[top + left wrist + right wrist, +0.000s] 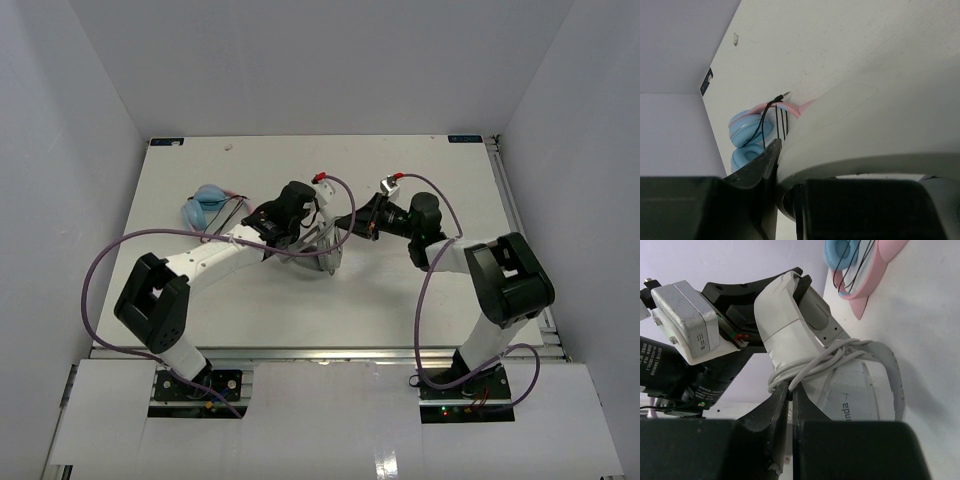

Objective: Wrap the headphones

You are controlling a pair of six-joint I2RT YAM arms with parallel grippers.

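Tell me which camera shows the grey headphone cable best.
Right wrist: the cable is close up, coiled around the headphones. From the top they look small and the cable is unreadable. The left wrist shows only their pale surface up close, with no grey cable.

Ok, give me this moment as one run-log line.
step: wrapping | left gripper: shut on headphones | right gripper: shut on cable, loops round headband | blue-and-pink bundle: on table
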